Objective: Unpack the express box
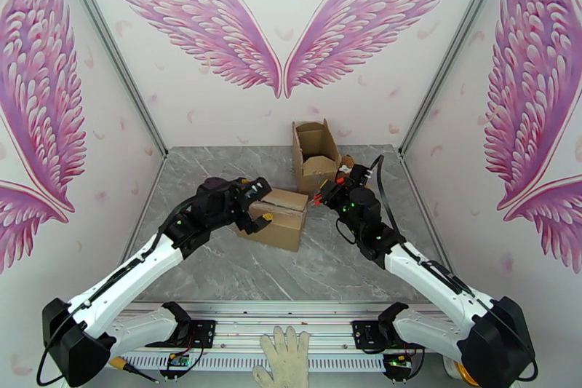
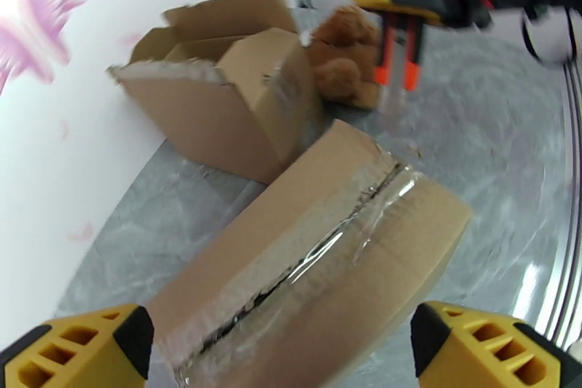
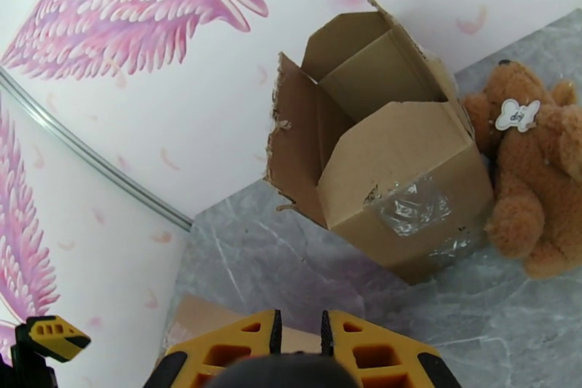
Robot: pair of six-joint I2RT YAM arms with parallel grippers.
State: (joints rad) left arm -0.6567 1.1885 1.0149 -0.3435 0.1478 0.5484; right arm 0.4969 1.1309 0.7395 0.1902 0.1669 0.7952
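Glove [image 1: 285, 360], white, lies at the near edge between the arm bases; whether a hand is inside it, cannot tell. Past it, on the grey table [image 1: 313, 273], the taped box [image 2: 327, 236] lies flat, left of centre, flaps down, with a dark slit running along the tape seam. Left gripper [image 2: 287, 349] hovers over the box's near end, jaws spread wide, holding nothing. Right gripper [image 3: 298, 342] sits beyond the far end, fingers nearly together on what looks like an orange cutter [image 2: 396, 58], its tip pointing down near the box's far corner. Behind them: opened box [image 3: 393, 164], flaps up, with a teddy bear [image 3: 538, 185] touching its side.

Risks, as I judge them:
- Nothing pins the taped box. Any pry at a flap could slide it or lift it whole, especially if the tape at the ends is uncut.
- Wide jaws may straddle the seam and miss the flap edge.
- Cutter hangs close to the box and to the left arm's likely path. A crossing move could snag or nick.
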